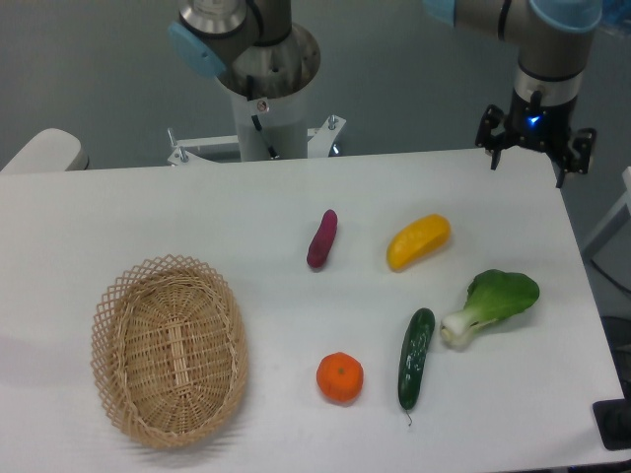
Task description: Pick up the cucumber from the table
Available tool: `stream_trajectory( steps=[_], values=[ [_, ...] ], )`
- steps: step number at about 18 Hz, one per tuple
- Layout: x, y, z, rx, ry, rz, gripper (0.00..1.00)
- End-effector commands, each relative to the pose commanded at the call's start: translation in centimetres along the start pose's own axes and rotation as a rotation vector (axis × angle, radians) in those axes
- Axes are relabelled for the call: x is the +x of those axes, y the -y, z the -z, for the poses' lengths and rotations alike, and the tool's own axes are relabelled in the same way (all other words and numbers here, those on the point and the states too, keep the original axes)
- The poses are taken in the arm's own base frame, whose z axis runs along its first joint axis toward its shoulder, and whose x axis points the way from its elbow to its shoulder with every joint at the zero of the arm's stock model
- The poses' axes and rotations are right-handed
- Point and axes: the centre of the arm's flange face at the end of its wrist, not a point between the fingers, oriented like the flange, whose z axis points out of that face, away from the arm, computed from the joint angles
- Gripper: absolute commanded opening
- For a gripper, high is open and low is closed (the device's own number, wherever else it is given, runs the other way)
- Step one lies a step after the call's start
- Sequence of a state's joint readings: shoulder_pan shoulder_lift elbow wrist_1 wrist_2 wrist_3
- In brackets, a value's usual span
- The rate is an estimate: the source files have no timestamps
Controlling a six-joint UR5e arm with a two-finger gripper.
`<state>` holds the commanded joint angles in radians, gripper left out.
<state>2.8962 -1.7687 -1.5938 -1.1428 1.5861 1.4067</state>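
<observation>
The cucumber (415, 358), slim and dark green with a thin stem tip pointing toward the front edge, lies on the white table (197, 212) at the front right. My gripper (535, 156) hangs high over the table's far right corner, well away from the cucumber. Its dark fingers are spread apart with nothing between them.
An orange (339, 378) sits just left of the cucumber and a bok choy (493, 304) just right of it. A yellow vegetable (418, 241) and a purple sweet potato (321, 238) lie mid-table. A wicker basket (116, 315) stands at the front left. The robot base (261, 89) is behind.
</observation>
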Motion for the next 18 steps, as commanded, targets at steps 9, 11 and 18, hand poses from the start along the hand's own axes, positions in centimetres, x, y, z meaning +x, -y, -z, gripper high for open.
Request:
stream_trajectory(
  steps=[9, 11, 18],
  values=[
    [0.0, 0.2, 0.0, 0.009, 0.020, -0.004, 1.00],
    [-0.1, 0.8, 0.1, 0.013, 0.035, -0.011, 1.00],
    [0.4, 2.4, -1.0, 0.021, 0.020, -0.039, 1.00]
  ],
)
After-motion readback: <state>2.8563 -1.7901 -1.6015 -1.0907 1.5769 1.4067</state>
